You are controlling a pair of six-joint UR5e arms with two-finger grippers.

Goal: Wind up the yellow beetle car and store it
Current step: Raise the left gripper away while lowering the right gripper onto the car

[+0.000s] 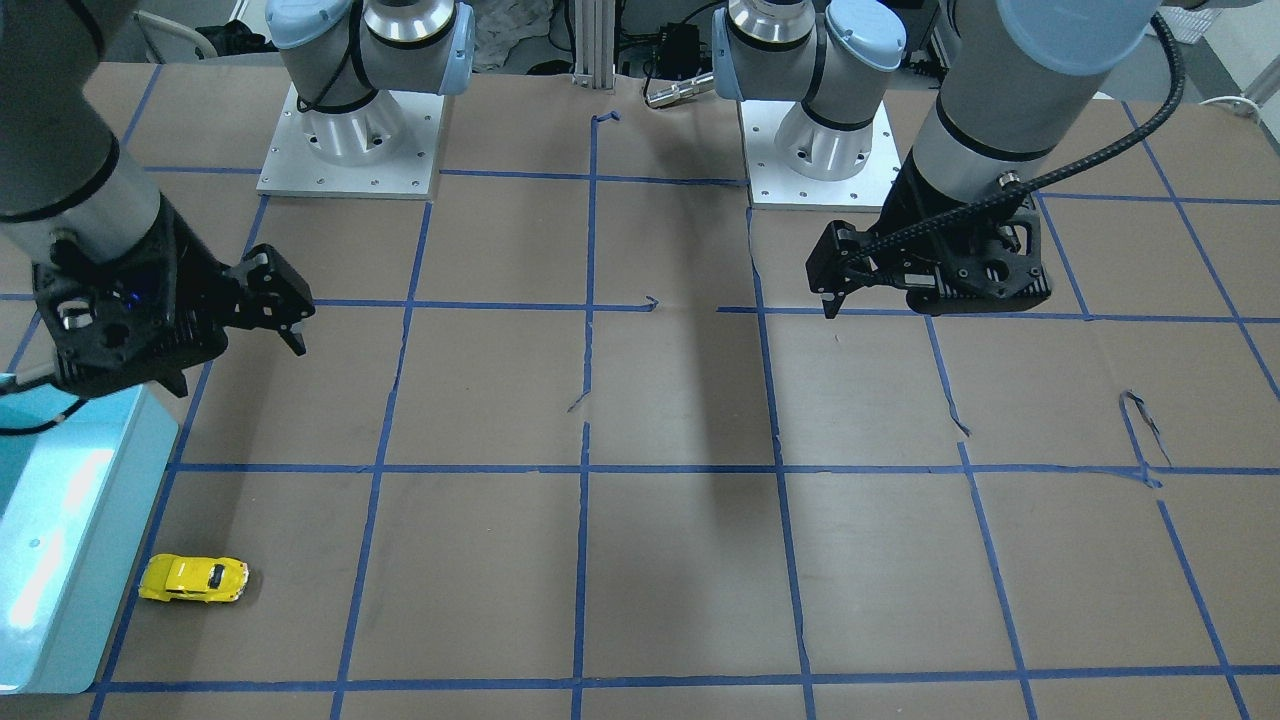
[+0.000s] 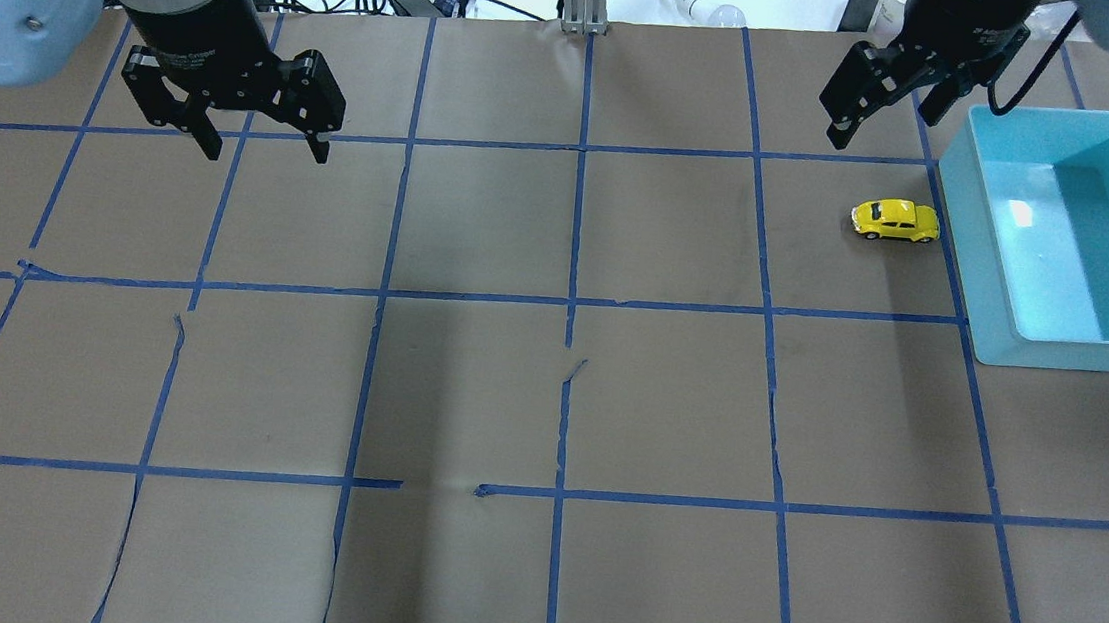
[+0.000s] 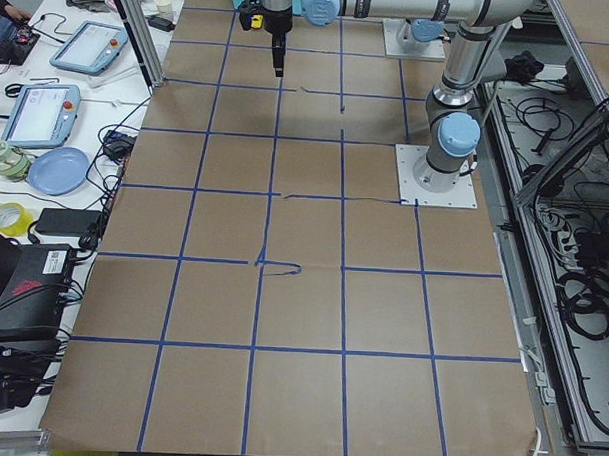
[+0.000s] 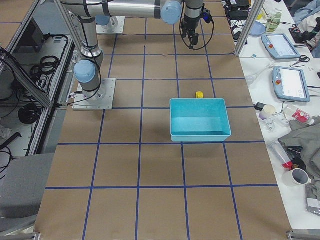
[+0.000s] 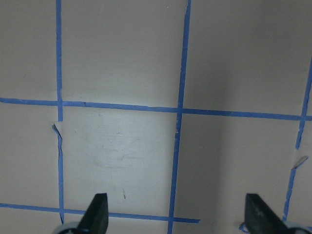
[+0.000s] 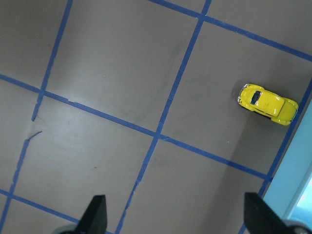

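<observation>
The yellow beetle car (image 2: 895, 221) stands on its wheels on the brown paper, just left of the light blue bin (image 2: 972, 248) and apart from it. The car (image 6: 267, 104) also shows at the right in the right wrist view and at the lower left (image 1: 193, 579) in the front view. My right gripper (image 2: 884, 128) hangs open above the table a little beyond the car, with nothing between its fingers (image 6: 95, 214). Far off on the other half of the table, my left gripper (image 2: 266, 154) is open and empty too, its fingertips (image 5: 97, 209) wide apart.
The bin (image 4: 200, 120) is empty inside. Blue tape lines (image 2: 570, 303) cross the paper, torn in spots. Both arm bases (image 1: 350, 150) stand at the table's robot side. Tablets, cables and cups lie on a bench along the table's side opposite the arm bases.
</observation>
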